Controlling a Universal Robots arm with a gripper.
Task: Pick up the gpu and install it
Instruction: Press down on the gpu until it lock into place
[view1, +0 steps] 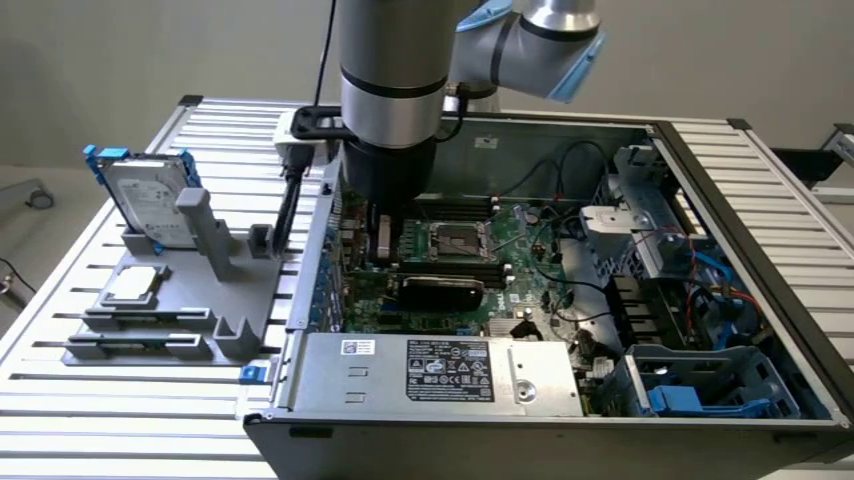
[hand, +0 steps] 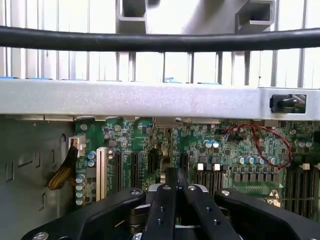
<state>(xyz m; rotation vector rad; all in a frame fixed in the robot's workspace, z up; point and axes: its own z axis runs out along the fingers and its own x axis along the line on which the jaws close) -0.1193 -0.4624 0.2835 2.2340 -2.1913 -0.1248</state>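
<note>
My gripper (hand: 175, 172) is shut, its two black fingers pressed together just above the green motherboard (hand: 240, 145) and over the row of expansion slots (hand: 134, 167) by the case's rear wall (hand: 150, 97). Nothing can be made out between the fingers. In the exterior view the arm (view1: 394, 90) reaches straight down into the open computer case (view1: 747, 200) at its left end. A short silver strip (view1: 384, 240) shows under the wrist. The gpu is hidden, and the arm covers the slot area.
Outside the case on the exterior view's left, a grey fixture (view1: 174, 320) holds a hard drive in a blue frame (view1: 140, 195) and a square silver chip (view1: 134, 285). The power supply (view1: 441, 370), processor socket (view1: 454, 240), loose wires (hand: 260, 135) and a black cable (hand: 160, 42) are clear of the gripper.
</note>
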